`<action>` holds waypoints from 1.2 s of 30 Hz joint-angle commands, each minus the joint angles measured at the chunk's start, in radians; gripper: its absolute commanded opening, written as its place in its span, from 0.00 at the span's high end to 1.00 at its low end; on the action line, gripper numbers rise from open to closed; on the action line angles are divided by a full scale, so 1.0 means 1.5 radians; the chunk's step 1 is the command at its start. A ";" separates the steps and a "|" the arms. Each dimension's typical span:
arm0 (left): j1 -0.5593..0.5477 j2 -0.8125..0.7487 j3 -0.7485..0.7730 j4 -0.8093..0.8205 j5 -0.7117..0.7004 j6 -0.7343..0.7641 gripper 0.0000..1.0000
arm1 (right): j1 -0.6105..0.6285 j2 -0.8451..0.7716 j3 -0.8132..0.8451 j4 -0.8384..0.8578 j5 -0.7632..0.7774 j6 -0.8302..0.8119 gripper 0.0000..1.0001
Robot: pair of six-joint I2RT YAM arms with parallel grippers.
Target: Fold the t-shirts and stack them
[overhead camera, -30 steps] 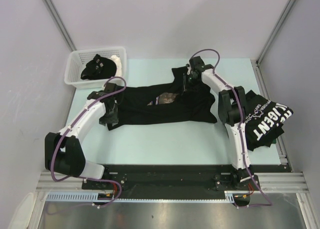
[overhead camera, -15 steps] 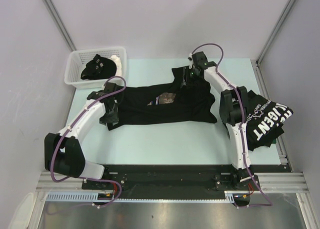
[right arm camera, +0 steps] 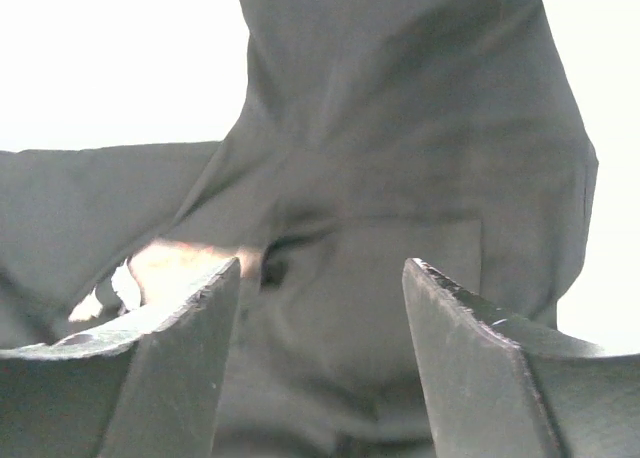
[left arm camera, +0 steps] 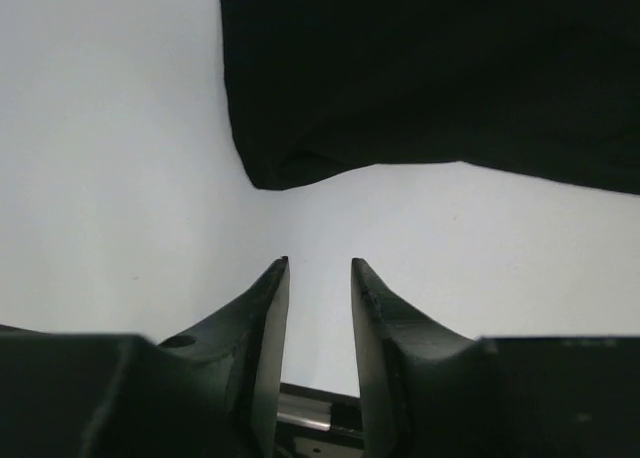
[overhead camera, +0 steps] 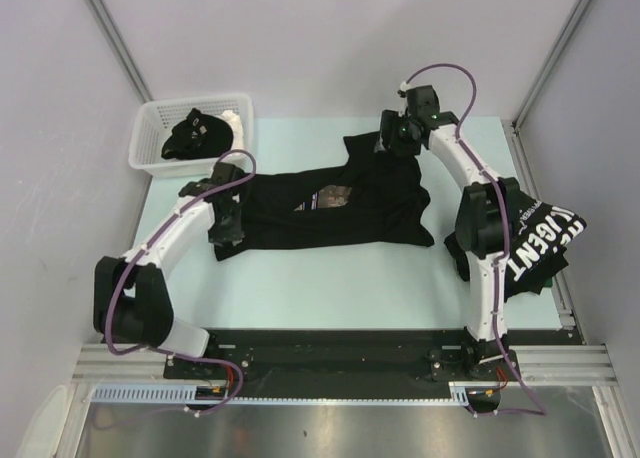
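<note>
A black t-shirt (overhead camera: pixel 340 213) with a reddish-brown chest print (overhead camera: pixel 335 196) lies spread across the table's middle. My left gripper (overhead camera: pixel 228 234) sits at its left end. In the left wrist view the left gripper (left arm camera: pixel 320 268) is slightly open and empty over bare table, just short of a shirt corner (left arm camera: pixel 300 148). My right gripper (overhead camera: pixel 396 138) is over the shirt's far right part. In the right wrist view it (right arm camera: pixel 322 263) is wide open and empty above wrinkled black cloth (right arm camera: pixel 400 148). A folded black t-shirt with white lettering (overhead camera: pixel 540 240) lies at the right edge.
A white slotted basket (overhead camera: pixel 150 143) at the back left holds another dark garment (overhead camera: pixel 195 133). The pale table (overhead camera: pixel 330 278) is walled on the left, back and right. The right arm's links reach over the folded shirt.
My right gripper has moved back and to the right, over the shirt toward its far edge. My left gripper has stayed at the shirt's left end.
</note>
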 commanded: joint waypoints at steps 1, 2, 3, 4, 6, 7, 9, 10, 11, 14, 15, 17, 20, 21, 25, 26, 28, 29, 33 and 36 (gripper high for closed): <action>-0.003 0.029 -0.002 0.079 0.045 -0.005 0.75 | 0.003 -0.135 -0.084 0.030 -0.045 0.006 0.33; -0.003 0.044 0.001 0.088 0.053 -0.006 0.81 | 0.004 -0.169 -0.125 0.029 -0.052 0.010 0.42; -0.003 0.057 0.006 0.095 0.065 -0.009 0.96 | 0.004 -0.184 -0.142 0.016 -0.055 0.008 0.45; -0.003 0.068 0.015 0.107 0.071 -0.010 1.00 | 0.008 -0.215 -0.162 0.008 -0.055 0.005 0.55; -0.004 0.104 0.026 0.117 0.078 -0.015 1.00 | 0.013 -0.246 -0.234 0.002 -0.053 -0.001 0.61; -0.005 0.114 0.036 0.123 0.082 -0.015 1.00 | 0.018 -0.264 -0.263 0.001 -0.048 -0.001 0.65; -0.007 0.138 0.044 0.132 0.088 -0.017 1.00 | 0.021 -0.301 -0.322 -0.007 -0.036 -0.007 0.65; -0.009 0.143 0.050 0.135 0.089 -0.017 1.00 | 0.023 -0.310 -0.333 -0.015 -0.028 -0.010 0.66; -0.011 0.148 0.054 0.138 0.089 -0.017 1.00 | 0.024 -0.322 -0.343 -0.024 -0.012 -0.022 0.66; -0.013 0.157 0.080 0.142 0.090 -0.011 1.00 | 0.016 -0.330 -0.362 -0.016 0.020 -0.035 0.64; -0.013 0.162 0.092 0.135 0.090 -0.007 1.00 | 0.012 -0.332 -0.361 -0.006 0.024 -0.038 0.61; -0.014 0.161 0.128 0.130 0.096 -0.004 0.99 | 0.001 -0.325 -0.355 0.035 0.027 -0.037 0.55; -0.015 0.135 0.162 0.128 0.103 0.003 0.87 | -0.021 -0.270 -0.291 0.048 0.036 -0.038 0.55; -0.015 0.123 0.168 0.129 0.102 0.006 0.84 | -0.026 -0.246 -0.261 0.043 0.041 -0.041 0.55; -0.016 0.041 0.181 0.135 0.105 0.008 0.74 | -0.029 -0.099 -0.109 0.009 0.066 -0.062 0.50; -0.015 0.025 0.180 0.137 0.107 0.007 0.73 | -0.030 -0.076 -0.044 -0.004 0.068 -0.062 0.49; -0.015 0.001 0.174 0.136 0.111 0.000 0.72 | -0.033 -0.014 0.007 -0.003 0.064 -0.064 0.44; -0.016 -0.022 0.170 0.133 0.113 -0.007 0.71 | -0.034 0.005 0.051 -0.003 0.064 -0.066 0.41; -0.018 -0.073 0.133 0.129 0.136 -0.028 0.69 | -0.050 0.091 0.149 -0.004 0.053 -0.071 0.26; -0.022 -0.114 0.102 0.122 0.146 -0.040 0.69 | -0.069 0.122 0.178 0.012 0.035 -0.079 0.00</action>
